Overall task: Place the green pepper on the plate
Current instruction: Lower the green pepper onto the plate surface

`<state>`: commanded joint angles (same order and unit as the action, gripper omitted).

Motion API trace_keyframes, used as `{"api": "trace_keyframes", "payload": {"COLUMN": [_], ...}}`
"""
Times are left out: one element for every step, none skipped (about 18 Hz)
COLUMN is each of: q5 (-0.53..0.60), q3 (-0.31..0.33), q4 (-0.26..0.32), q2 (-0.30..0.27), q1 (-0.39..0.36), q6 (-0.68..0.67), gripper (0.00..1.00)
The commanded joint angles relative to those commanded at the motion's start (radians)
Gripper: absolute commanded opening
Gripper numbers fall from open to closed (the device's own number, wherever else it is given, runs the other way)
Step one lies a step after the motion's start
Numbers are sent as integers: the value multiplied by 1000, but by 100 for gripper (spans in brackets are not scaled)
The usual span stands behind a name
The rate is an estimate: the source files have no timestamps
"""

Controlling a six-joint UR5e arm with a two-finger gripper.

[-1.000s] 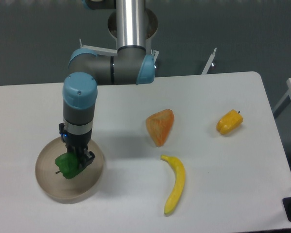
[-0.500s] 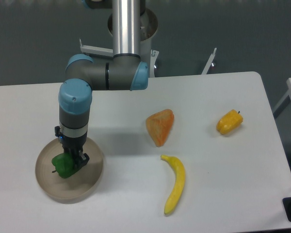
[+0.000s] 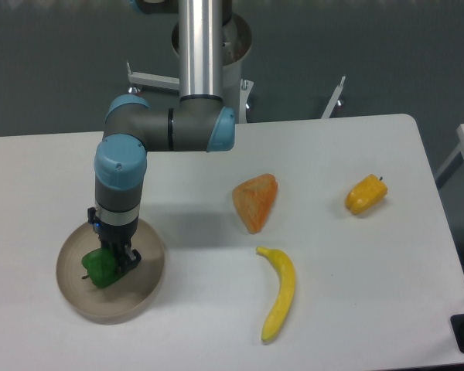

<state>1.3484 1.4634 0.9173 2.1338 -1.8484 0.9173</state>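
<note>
The green pepper [image 3: 99,267] is glossy bright green and sits low over the middle of the round beige plate [image 3: 145,287] at the table's front left. My gripper [image 3: 114,261] points straight down over the plate and is shut on the green pepper, its fingers partly hiding the pepper's right side. I cannot tell whether the pepper touches the plate.
An orange wedge-shaped object [image 3: 256,201] lies at the table's middle. A yellow banana [image 3: 279,291] lies in front of it. A yellow-orange pepper [image 3: 366,194] lies at the right. The table's front edge is close below the plate.
My gripper has moved left and down with the green pepper, from higher over the plate's middle to low over it.
</note>
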Motion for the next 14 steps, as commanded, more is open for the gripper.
{"api": "trace_keyframes", "payload": {"q5": [-2,0,0,0,0,-2,-2,0,0,0,0,-2,-2,-2], "q3": [2,3,3,3,3,5,5,6,6,6,6,8,12,12], "q4": [0,0,0,0,0,0,0,0,0,0,0,0,0,0], "q2": [0,0,0,0,2,2,2,2,2,3,6,6,5,5], "q1": [0,0,0,0,0,0,0,0,0,0,0,0,-2,-2], "q6": [0,0,0,0,0,0,0,0,0,0,0,0,0,0], "gripper": [37,37,37,37,37,37,37,37,37,37,37,37,38,38]}}
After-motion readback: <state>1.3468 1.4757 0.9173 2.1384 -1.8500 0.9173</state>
